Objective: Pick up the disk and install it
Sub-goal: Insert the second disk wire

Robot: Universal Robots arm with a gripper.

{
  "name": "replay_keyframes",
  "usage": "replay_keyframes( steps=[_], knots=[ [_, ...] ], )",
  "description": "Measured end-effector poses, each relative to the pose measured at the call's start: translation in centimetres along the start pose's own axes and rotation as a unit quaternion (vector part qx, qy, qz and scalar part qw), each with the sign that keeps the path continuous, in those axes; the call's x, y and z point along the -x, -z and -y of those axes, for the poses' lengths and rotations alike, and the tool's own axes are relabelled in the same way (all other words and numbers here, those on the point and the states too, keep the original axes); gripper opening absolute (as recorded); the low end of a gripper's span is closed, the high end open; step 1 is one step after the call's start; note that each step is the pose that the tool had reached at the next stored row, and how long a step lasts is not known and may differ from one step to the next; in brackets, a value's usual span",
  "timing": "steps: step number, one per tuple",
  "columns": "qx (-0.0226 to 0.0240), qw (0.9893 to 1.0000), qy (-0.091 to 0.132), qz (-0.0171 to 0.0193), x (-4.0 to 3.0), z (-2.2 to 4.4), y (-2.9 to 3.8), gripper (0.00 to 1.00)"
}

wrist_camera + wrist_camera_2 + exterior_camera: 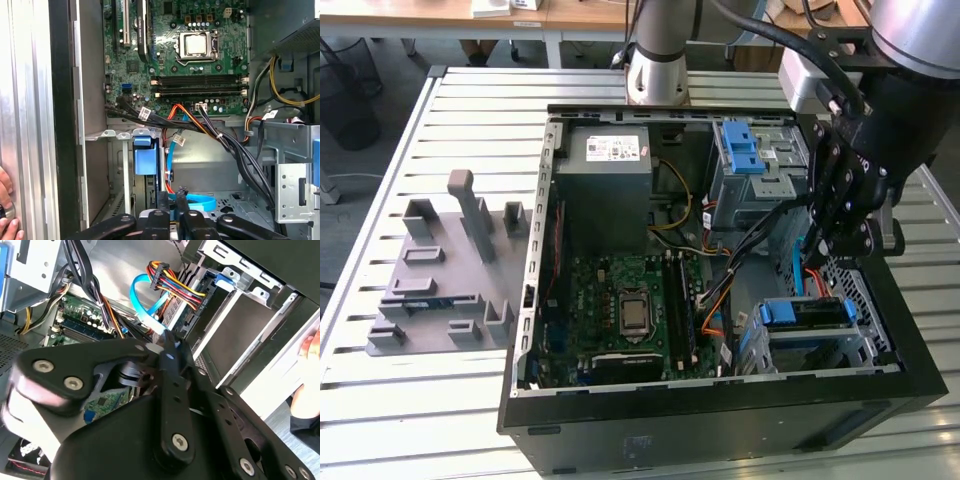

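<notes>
Open computer case (720, 425) lay on its side on the slatted table (380, 420). The disk (807, 313) sat in the drive cage at the case's front corner, blue carrier edge showing. It looked seated, or close to it, though I could not tell whether it was fully home.

Gripper (828, 243) hung inside the case just above that cage, beside the loose wiring. In the first wrist view the fingers (163, 204) stood narrow, nearly together, with nothing visibly clamped between them.

Risks, as judged:
- The light-blue data cable (200, 202) looped right at the fingertips. Any sideways motion could snag it and pull a connector.
- The orange and black wire bundle (210, 127) crossed the case just behind the cage, so the linkage could hook it.
- If the disk was not latched, a push off-axis could jam the carrier in its rails.
- A person's hand (306, 365) rested at the table's edge, with pinch risk if the arm swung outward.
</notes>
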State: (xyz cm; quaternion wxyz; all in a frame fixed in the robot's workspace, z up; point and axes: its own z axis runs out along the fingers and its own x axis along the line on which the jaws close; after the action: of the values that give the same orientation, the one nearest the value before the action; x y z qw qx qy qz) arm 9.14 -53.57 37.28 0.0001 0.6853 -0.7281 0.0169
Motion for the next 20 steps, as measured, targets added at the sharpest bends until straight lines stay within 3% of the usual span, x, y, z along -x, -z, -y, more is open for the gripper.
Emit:
replay_keyframes(
  steps=[4,8,11,15,16,20],
  knots=[
    [0.0036,1.0,0.0,0.0044,-0.03,0.15,-0.15,0.16],
    [0.0089,0.9999,-0.001,0.005,-0.27,0.28,-0.52,0.16],
    [0.0102,0.9999,-0.001,0.008,-0.51,0.28,-0.78,0.16],
    [0.012,0.9995,-0.001,0.0281,-0.61,0.28,-0.9,0.16],
    [0.012,0.9995,-0.001,0.0296,-0.69,0.29,-0.95,0.16],
    [0.0121,0.9995,-0.001,0.0297,-1.26,0.32,-1.19,0.16]
  ],
)
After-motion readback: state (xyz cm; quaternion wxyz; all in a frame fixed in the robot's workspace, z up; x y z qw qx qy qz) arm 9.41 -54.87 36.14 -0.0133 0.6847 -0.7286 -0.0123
